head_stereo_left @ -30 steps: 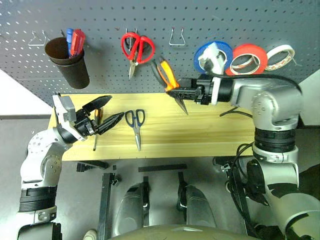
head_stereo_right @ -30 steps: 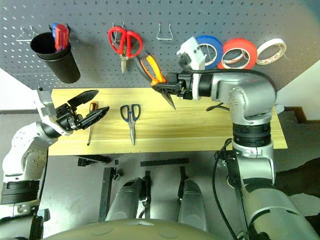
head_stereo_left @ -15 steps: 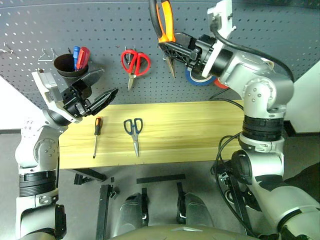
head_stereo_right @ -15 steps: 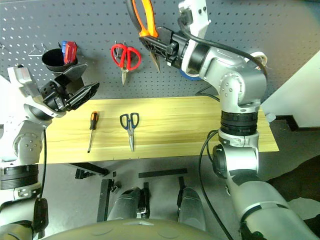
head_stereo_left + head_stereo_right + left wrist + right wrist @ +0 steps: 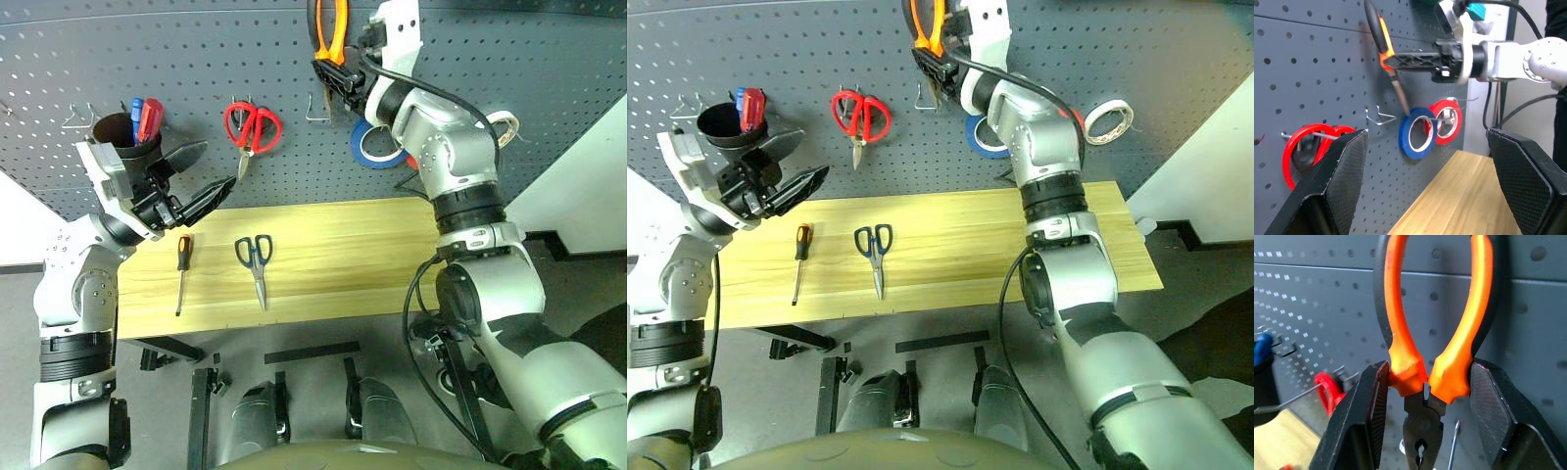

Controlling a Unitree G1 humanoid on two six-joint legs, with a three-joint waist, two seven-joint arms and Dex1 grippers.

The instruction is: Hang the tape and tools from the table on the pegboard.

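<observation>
My right gripper is shut on the orange-handled pliers, holding them high against the dark grey pegboard, handles up. In the right wrist view the pliers sit clamped between both fingers. The blue tape hangs on the pegboard below that gripper. The dark-handled scissors and the slim screwdriver lie on the left part of the yellow table. My left gripper hovers open and empty above the table's left end, above the screwdriver.
Red-handled scissors hang on the board beside a dark cup holding tools. An empty wire hook sits just under the pliers' nose. A red roll and a white roll hang right of the blue tape.
My right arm has swung the pliers up from lower down to high on the pegboard. The view has shifted. My left gripper rose a little, still open.
</observation>
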